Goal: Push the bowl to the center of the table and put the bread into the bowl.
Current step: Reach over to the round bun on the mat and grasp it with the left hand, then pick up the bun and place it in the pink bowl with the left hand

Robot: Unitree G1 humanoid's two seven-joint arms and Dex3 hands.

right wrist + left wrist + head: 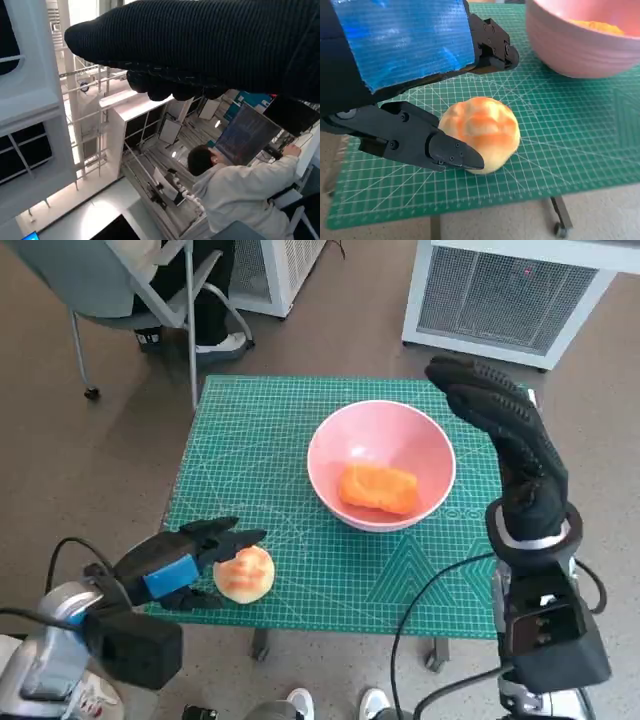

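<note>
Small table under a green cutting mat (300,440), printed with a fine pale grid and diagonal lines. Near its middle, slightly toward the right side, a smooth, glossy pink bowl (345,435), round and deep, with a thick rim. Inside, flat on the bottom, an orange oblong piece (378,488) with a rough, spongy look.

Near the front left edge of the mat, well apart from the bowl, a round bread roll (244,574): domed, lumpy on top, pale golden with browner orange patches, matte crust. Resting on the mat, not lifted.

Left hand (185,560) low at the roll, hard black plastic with shiny blue tape across the back. Fingers apart, at the roll's left side: one fingertip (455,152) touching it there, the other finger standing clear of it. No firm hold visible.

Right hand (500,425) in a black ribbed knit glove, raised above the table's right edge beside the bowl, fingers stretched out loosely, nothing in it.

Behind the table, a chair leg and a person's shoe (225,343) on grey-brown floor; a white slatted cabinet (510,295) at the back right.
</note>
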